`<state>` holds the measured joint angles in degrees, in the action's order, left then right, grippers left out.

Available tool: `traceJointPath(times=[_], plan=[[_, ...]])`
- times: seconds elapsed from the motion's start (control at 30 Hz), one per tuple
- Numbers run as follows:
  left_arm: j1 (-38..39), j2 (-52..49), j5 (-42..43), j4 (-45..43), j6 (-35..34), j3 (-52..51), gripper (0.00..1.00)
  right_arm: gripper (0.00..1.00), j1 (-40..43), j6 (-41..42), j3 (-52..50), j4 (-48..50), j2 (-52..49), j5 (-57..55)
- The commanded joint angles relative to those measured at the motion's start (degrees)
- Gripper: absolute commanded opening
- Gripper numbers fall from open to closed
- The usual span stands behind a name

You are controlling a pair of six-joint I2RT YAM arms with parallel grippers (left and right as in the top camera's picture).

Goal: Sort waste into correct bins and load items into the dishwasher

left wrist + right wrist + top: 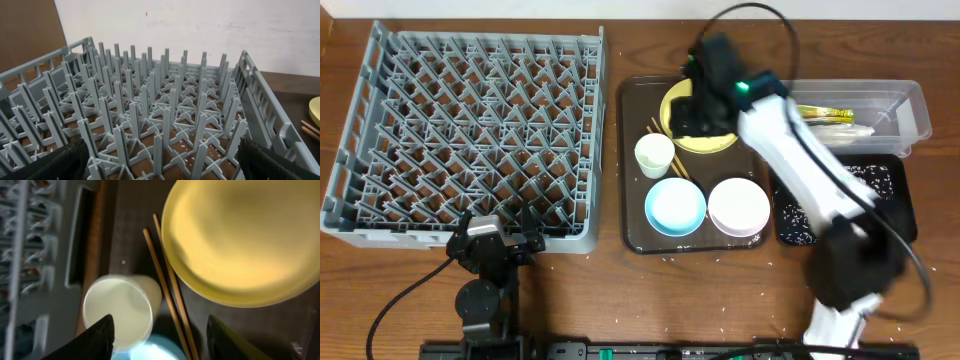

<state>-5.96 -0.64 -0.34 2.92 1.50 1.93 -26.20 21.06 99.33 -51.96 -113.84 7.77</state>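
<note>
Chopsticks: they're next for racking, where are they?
The chopsticks lie on the brown tray, centre of the overhead view, between the small white cup and the yellow plate.

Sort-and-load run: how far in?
Done: yellow-green wrapper in the clear tub, rice scraps in the black tray. In hand: right gripper, jaws open, over the cup and chopsticks beside the yellow plate. Remaining: dish rack empty; plate, cup, blue bowl, white bowl, chopsticks on the brown tray.

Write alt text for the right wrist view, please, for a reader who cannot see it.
The open right gripper hovers over a dark brown tray, above a small white cup and a pair of wooden chopsticks. A round yellow plate fills the upper right; the grey dish rack edges the left.
</note>
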Motion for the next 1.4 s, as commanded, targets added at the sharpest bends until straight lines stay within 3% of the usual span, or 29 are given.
traceJointPath(times=[0.0,0.17,0.47,0.73,0.9,1.03,1.37], plan=[[-0.31,0.31,-0.5,1.18,0.13,-1.7,0.96,0.56,-2.12,0.07,6.1,-2.49,-7.08,0.02],[-0.31,0.31,-0.5,1.18,0.13,-1.7,0.96,0.5,-3.82,0.11,6.67,-5.38,-10.78,-0.28],[-0.31,0.31,-0.48,1.11,0.13,-1.7,0.96,0.01,-4.42,0.11,6.58,-6.84,-13.7,-1.92],[-0.17,0.31,0.02,0.28,-1.2,-1.7,0.96,0.01,-2.84,0.04,6.97,-7.23,-9.9,-1.2],[-0.2,0.13,5.75,-1.05,-7.06,0.13,0.96,0.01,1.22,-1.7,6.97,-6.97,-2.73,4.0],[-0.2,-3.13,9.88,-0.37,-15.56,4.0,0.96,0.01,4.92,-3.34,6.97,-6.45,1.05,9.33],[-0.2,-33.14,28.35,0.0,-25.66,24.44,0.96,0.01,9.42,-4.44,6.95,-5.33,2.23,15.89]])
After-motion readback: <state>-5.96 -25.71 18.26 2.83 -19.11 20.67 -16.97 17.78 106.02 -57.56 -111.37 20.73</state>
